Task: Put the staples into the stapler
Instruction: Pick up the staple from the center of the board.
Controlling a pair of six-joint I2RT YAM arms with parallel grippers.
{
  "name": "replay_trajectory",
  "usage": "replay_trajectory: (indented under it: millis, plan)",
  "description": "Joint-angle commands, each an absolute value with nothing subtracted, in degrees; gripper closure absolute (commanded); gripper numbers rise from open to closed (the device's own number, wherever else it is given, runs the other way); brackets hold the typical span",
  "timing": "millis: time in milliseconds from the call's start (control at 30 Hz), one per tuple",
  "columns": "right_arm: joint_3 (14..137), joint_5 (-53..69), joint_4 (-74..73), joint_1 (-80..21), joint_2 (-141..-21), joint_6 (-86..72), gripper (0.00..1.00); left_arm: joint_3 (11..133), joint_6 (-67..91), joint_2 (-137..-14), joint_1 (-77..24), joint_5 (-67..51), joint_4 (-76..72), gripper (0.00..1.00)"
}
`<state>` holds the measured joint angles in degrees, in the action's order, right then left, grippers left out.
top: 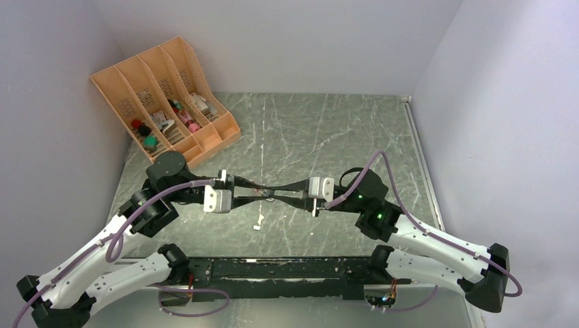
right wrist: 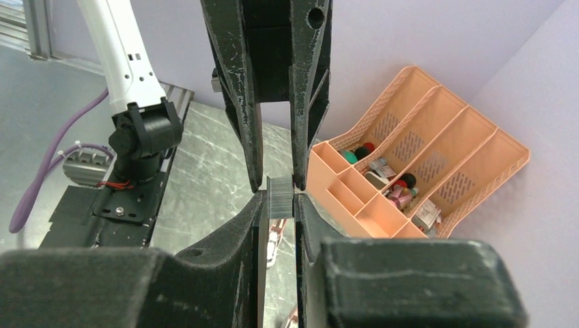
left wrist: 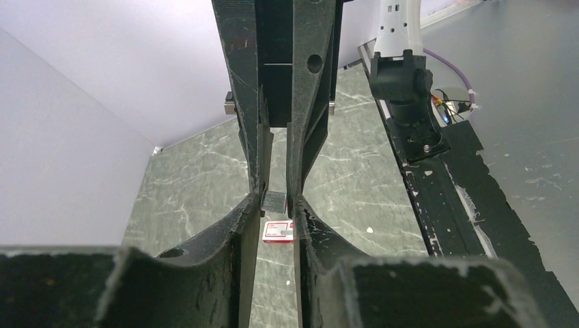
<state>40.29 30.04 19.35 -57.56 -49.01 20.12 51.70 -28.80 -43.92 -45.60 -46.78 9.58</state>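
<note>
A short silvery-grey strip of staples (left wrist: 274, 200) (right wrist: 280, 199) hangs above the table's middle, where both grippers meet tip to tip. My right gripper (top: 281, 193) (right wrist: 280, 203) is shut on it from the right. My left gripper (top: 267, 195) (left wrist: 275, 206) comes in from the left, its fingers closing on the strip's sides. Straight below lies the red-and-white staple box (left wrist: 278, 231) (top: 259, 223) on the marble table. Through the right gripper's gap a red-and-white shape (right wrist: 275, 244) shows, too blurred to name. The stapler is out of clear view.
An orange desk organiser (top: 164, 102) (right wrist: 423, 137) with several small items stands at the back left. The black base rail (top: 287, 268) runs along the near edge. Grey walls close in the table on the left, back and right.
</note>
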Motion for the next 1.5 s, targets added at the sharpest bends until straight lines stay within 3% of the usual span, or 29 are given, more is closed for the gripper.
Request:
replay_trajectory:
  millis: [0, 100, 267, 433, 500, 600, 667, 733, 933, 1167, 1333, 1467]
  plan:
    - [41.88, 30.58, 19.42, -57.57, -48.98, 20.81, 0.81, 54.01, -30.23, -44.01, -45.92, -48.16, 9.93, 0.74]
    - [41.79, 30.59, 19.1, -57.6, -49.04, 21.08, 0.81, 54.22, -30.4, -44.12, -45.9, -48.04, 10.27, 0.78]
    - [41.92, 30.59, 18.9, -57.58, -48.92, 21.31, 0.8, 54.23, -30.26, -44.38, -45.9, -47.86, 10.11, 0.92]
    - [41.84, 30.59, 18.9, -57.65, -48.81, 21.35, 0.79, 54.32, -30.3, -44.47, -45.9, -47.82, 10.43, 0.93]
    - [41.79, 30.54, 18.9, -57.64, -48.75, 21.34, 0.71, 54.4, -30.32, -44.34, -45.88, -47.61, 10.38, 0.93]
    - [41.64, 30.22, 18.97, -57.58, -48.53, 21.75, 0.48, 54.21, -30.19, -44.06, -45.91, -47.31, 10.19, 0.93]
    - [41.37, 29.83, 19.09, -57.6, -48.19, 22.11, 0.3, 54.07, -30.0, -44.0, -45.89, -47.12, 9.9, 0.93]
    - [41.06, 29.36, 19.39, -57.56, -47.57, 22.45, 0.02, 53.9, -29.79, -43.82, -45.88, -46.9, 9.7, 0.93]
    - [39.46, 24.31, 20.23, -57.6, -44.86, 25.75, 0.0, 52.1, -23.2, -43.1, -45.94, -42.74, 5.45, 0.93]
    - [44.77, 5.83, 15.05, -57.59, -44.44, 23.5, 0.0, 46.61, -0.86, -41.06, -45.88, -29.68, -8.46, 0.93]
    - [45.76, 8.72, 10.29, -57.63, -43.14, 33.58, 0.0, 46.62, 14.84, -39.81, -45.9, -15.55, -9.04, 0.93]
    - [44.14, 12.86, 12.0, -57.6, -41.91, 39.29, 0.0, 46.72, 21.47, -38.99, -45.9, -16.24, -10.17, 0.93]
